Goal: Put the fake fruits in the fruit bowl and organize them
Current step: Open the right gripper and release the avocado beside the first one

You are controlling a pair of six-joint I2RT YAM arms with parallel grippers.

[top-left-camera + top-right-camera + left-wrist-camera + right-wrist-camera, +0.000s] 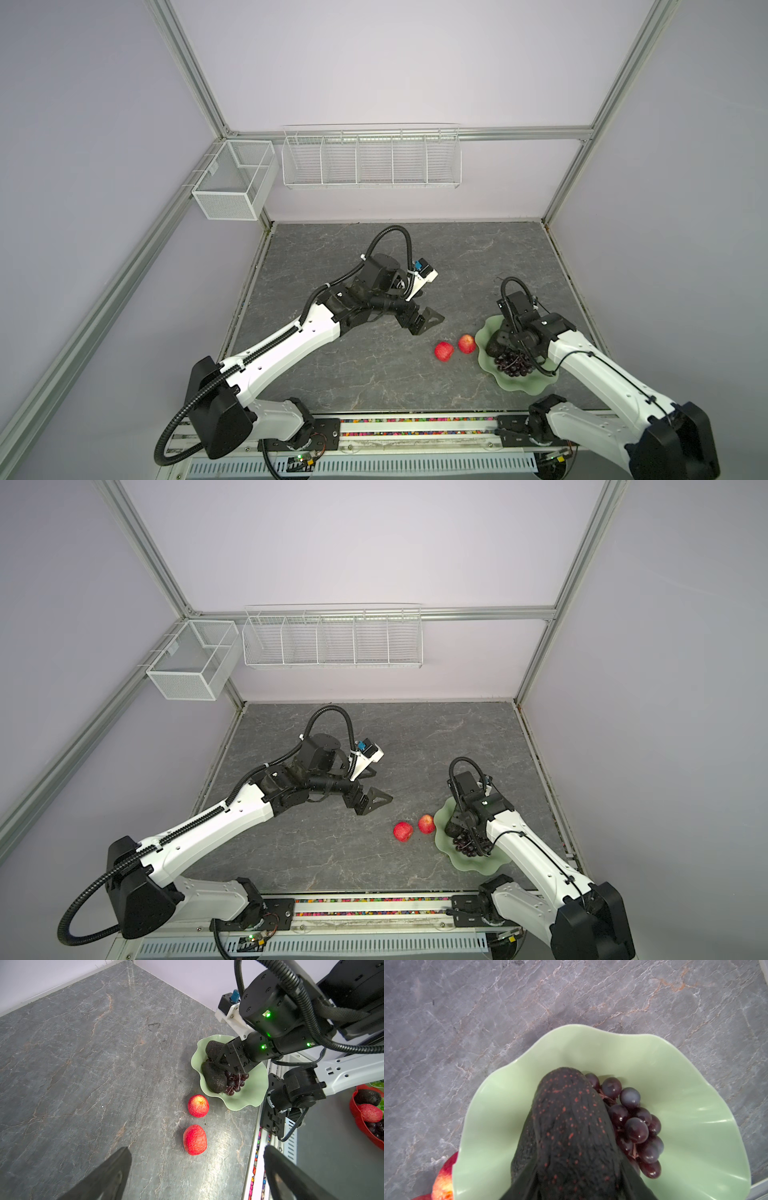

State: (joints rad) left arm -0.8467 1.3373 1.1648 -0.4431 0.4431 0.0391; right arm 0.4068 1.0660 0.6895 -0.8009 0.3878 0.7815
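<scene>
In a top view, two red apples (444, 351) (467, 343) are seen on the table (353, 374) beside the fruit bowl (523, 384), and the left gripper (428, 322) is spread wide and empty. In the left wrist view, grapes (234, 1082) and one avocado (215, 1079) are found inside the bowl, with a second avocado (213, 1048) clamped in the right gripper (220, 1057). In the right wrist view, that avocado is shown low over the bowl, not yet released.

Around our grey marble tabletop (332, 374)
We see a white wire rack (371, 160) above its back edge, a mesh basket (232, 183) above the back left corner, a red bowl (355, 1120) past the front edge
</scene>
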